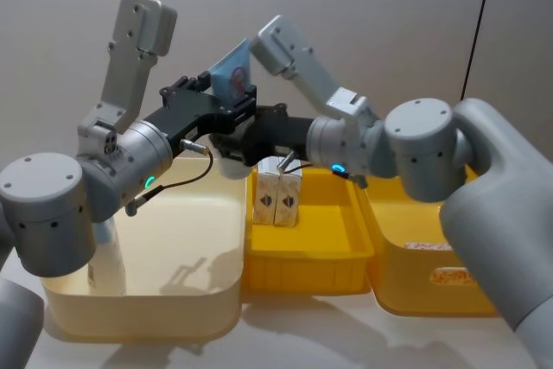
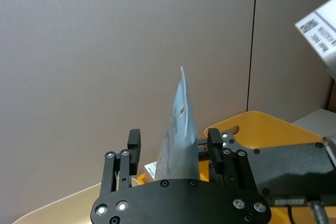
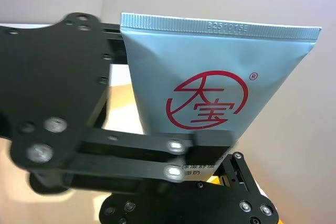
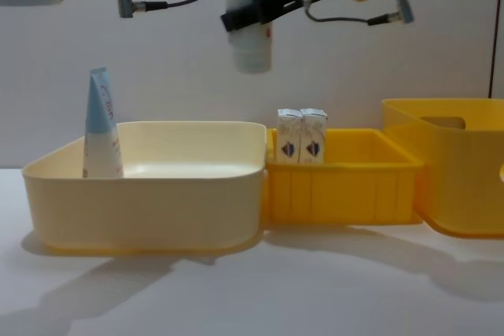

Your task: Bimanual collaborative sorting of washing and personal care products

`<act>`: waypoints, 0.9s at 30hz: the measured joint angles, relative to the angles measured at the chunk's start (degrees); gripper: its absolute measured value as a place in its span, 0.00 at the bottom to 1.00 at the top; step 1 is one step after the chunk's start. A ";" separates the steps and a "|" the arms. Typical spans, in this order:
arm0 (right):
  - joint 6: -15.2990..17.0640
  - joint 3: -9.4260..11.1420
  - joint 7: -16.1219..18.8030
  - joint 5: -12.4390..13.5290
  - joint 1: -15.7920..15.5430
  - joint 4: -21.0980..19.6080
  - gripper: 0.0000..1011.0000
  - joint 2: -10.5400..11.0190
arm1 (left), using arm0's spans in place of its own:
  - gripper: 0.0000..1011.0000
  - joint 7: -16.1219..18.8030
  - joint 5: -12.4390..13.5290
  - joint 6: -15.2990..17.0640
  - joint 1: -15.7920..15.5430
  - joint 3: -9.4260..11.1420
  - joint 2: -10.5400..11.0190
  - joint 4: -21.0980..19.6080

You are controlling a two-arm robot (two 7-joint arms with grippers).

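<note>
Above the cream tub (image 1: 216, 300), the right gripper (image 1: 242, 137) clamped the tube (image 1: 232, 71), which looked light, soft and slippery, best pinched low near its cap.

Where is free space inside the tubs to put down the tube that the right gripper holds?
The cream tub has bare floor right of the standing tube, to its right wall. The middle yellow tub is bare in front of and right of two cartons; its back-left corner is crowded.
</note>
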 joint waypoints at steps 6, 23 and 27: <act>0.84 1.00 -1.51 0.02 -0.45 -1.47 0.52 1.80 | 0.89 0.00 0.01 0.00 0.00 0.00 -0.01 0.00; 6.11 5.35 -7.63 -0.62 -2.16 -5.72 0.46 7.09 | 0.99 0.02 0.01 0.00 0.00 0.01 -0.01 0.01; 7.79 6.50 -9.19 -0.86 -2.27 -5.85 0.46 7.78 | 0.99 0.00 0.01 0.00 0.00 0.00 0.00 0.01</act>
